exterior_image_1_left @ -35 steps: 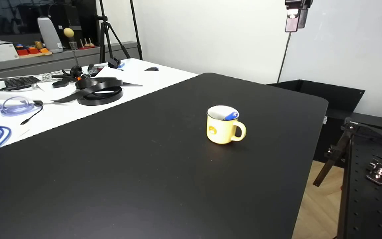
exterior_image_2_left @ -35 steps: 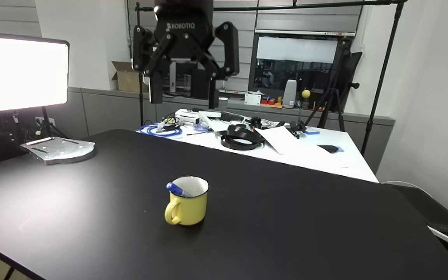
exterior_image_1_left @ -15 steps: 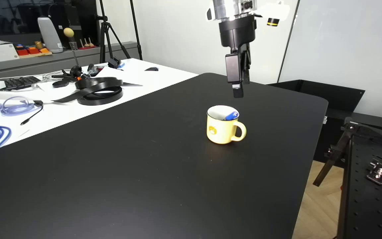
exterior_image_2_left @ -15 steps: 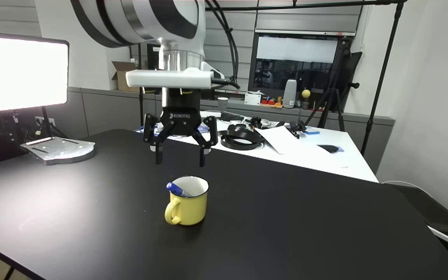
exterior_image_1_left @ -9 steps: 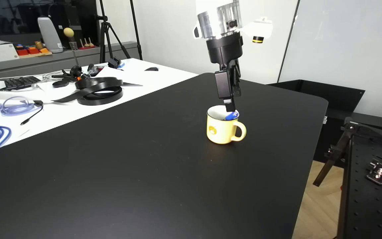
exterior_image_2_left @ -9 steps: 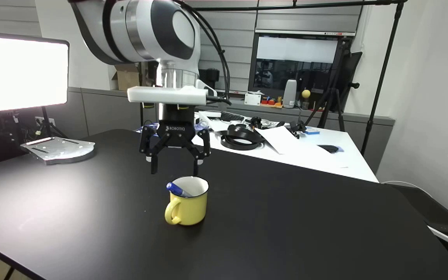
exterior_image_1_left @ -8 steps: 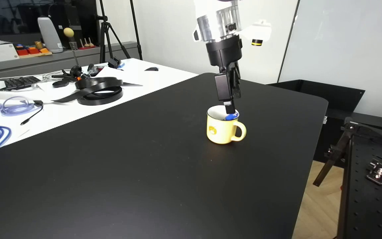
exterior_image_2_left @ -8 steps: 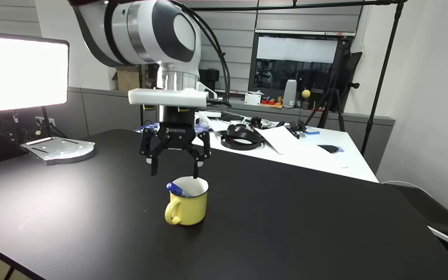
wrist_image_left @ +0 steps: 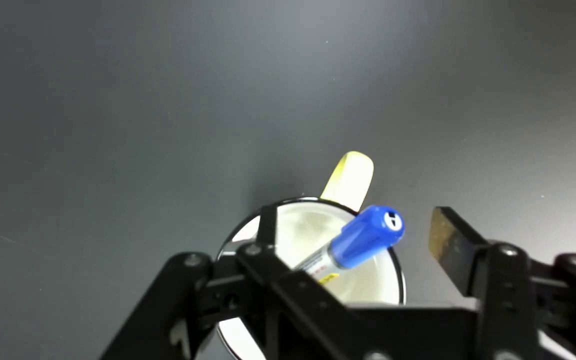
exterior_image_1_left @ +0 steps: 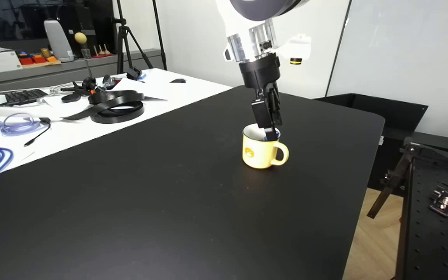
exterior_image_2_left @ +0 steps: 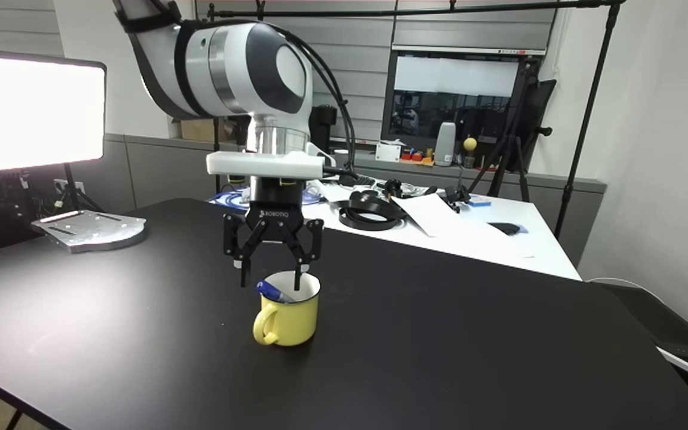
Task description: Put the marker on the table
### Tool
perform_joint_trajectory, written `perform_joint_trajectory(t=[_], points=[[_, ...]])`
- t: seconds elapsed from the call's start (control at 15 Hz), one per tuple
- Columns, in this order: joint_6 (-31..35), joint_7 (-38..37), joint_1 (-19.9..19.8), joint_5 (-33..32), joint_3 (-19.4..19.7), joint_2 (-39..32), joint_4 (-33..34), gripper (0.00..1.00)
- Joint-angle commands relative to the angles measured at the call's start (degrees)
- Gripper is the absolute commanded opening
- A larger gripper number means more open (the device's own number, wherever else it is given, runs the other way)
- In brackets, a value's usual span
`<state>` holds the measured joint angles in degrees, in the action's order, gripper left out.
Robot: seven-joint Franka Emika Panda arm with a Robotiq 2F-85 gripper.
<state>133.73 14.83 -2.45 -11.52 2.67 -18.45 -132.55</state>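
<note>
So the tool [exterior_image_2_left: 270,287] has its jaws spread wide either side of the marker [wrist_image_left: 363,239], which is leaning in the yellow mug [exterior_image_2_left: 296,322] on the counter [exterior_image_2_left: 451,346], blue cap poking past the rim.

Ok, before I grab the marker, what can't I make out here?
- Inner end of the marker: hidden in the wrist view by the gripper, in both exterior views by the mug.
- Its blue end: mostly behind a fingertip in an exterior view.
- Barrel print: wrist view, too small to read.
- Arm: cut by the top edge, both exterior views.
</note>
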Motion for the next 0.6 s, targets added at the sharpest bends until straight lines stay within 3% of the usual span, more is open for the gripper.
perform_joint_trajectory(t=[0.0,0.47,0.53], points=[[-2.3,-1.1,0.0,-1.2,0.2,-1.4,2.5,0.48],[-4.2,-0.4,-0.3,-0.6,-0.1,-1.1,3.2,0.02],[-4.8,-0.2,-0.4,-0.3,-0.2,-0.5,3.1,0.03]])
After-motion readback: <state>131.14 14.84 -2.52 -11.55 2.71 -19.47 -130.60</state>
